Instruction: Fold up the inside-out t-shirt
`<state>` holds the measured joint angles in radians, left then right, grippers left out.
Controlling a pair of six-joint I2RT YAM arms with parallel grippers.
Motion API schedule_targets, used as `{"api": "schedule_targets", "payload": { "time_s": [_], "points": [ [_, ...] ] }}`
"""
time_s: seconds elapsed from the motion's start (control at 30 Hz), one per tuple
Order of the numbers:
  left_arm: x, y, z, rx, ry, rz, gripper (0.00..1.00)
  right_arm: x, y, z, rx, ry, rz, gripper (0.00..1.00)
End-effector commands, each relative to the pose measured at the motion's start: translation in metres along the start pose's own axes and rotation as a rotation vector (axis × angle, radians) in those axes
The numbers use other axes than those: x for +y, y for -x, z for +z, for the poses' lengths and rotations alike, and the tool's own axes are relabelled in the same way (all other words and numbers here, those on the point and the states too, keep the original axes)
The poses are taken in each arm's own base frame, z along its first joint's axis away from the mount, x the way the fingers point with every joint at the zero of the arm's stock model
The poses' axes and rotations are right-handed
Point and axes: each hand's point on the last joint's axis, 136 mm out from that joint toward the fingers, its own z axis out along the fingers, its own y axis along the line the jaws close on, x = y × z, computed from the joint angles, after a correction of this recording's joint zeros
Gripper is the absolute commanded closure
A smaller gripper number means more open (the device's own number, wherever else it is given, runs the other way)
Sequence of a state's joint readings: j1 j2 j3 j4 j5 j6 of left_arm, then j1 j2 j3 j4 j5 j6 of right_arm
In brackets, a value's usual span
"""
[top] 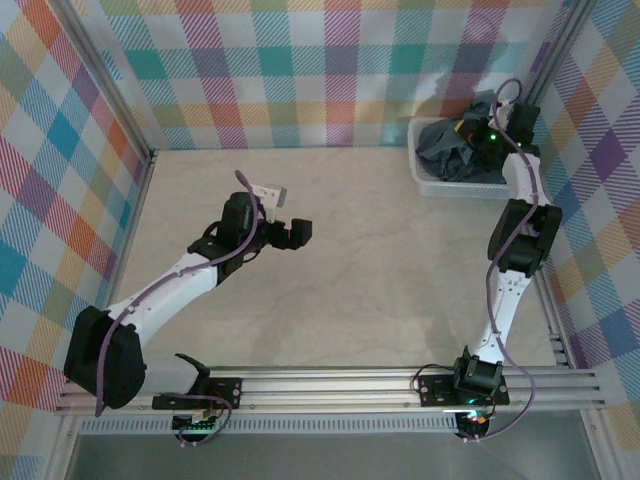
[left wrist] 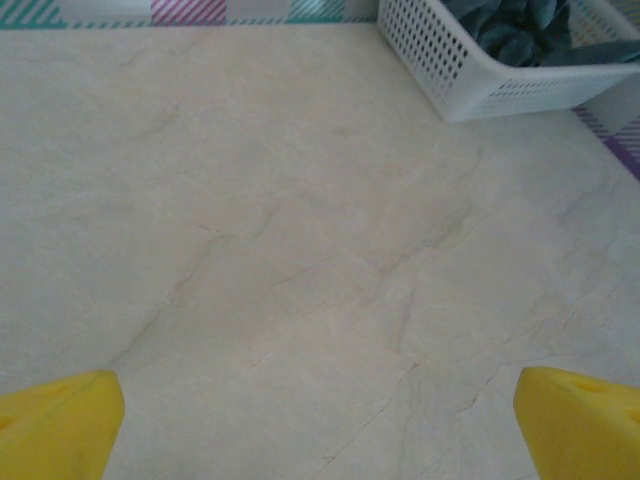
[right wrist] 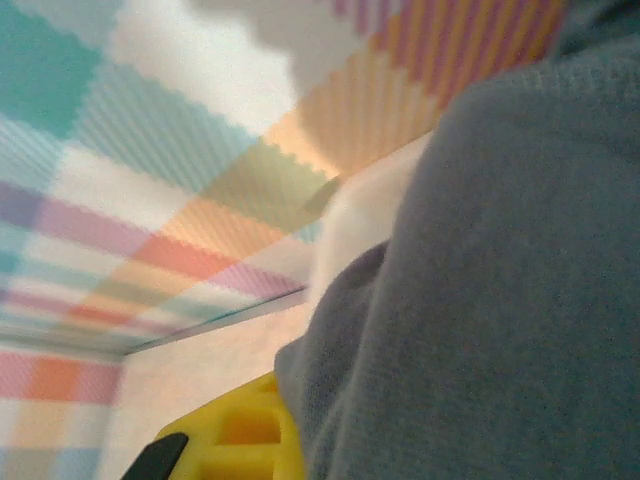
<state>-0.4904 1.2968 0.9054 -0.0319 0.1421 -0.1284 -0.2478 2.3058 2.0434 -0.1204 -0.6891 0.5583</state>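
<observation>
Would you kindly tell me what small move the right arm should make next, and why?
Probably lift the right pincer straight up, drawing the t-shirt out of the basket toward the table: its jaws are shut, grey cloth bunches against its yellow finger, and the garment lies crumpled in the basket.

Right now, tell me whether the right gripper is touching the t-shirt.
Touching. The right wrist view shows the grey t-shirt lying directly against a yellow jaw of the right gripper, with no gap between them.
</observation>
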Motion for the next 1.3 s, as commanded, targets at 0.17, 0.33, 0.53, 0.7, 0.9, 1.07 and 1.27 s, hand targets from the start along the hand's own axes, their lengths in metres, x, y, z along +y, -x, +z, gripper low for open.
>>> {"api": "schedule_targets", "payload": {
  "time_s": [0.17,0.33,0.53,0.7,0.9,1.07,1.27],
  "points": [
    [-0.016,0.001,-0.017,-0.049,-0.074,-0.017,0.00,0.098,-0.019,-0.030,-0.089,0.397,-0.053,1.00],
    [-0.018,-0.004,-0.022,-0.071,-0.088,-0.015,0.00,0.137,-0.037,-0.046,-0.200,0.417,-0.128,1.00],
    [-0.019,-0.005,-0.036,-0.098,-0.083,0.010,0.00,0.213,-0.024,-0.084,-0.332,0.405,-0.275,1.00],
    [-0.017,-0.005,-0.040,-0.104,-0.073,0.005,0.00,0.298,0.014,-0.124,-0.381,0.355,-0.413,1.00],
    [-0.014,0.025,-0.058,-0.164,-0.013,-0.053,0.00,0.441,0.017,-0.180,-0.286,0.485,-0.575,1.00],
    [-0.007,0.059,-0.093,-0.195,0.094,-0.064,0.00,0.488,-0.036,-0.194,-0.162,0.655,-0.612,1.00],
    [0.004,0.065,-0.115,-0.159,0.184,-0.071,0.00,0.399,-0.085,-0.122,0.065,0.336,-0.594,0.96]
  ]
}}
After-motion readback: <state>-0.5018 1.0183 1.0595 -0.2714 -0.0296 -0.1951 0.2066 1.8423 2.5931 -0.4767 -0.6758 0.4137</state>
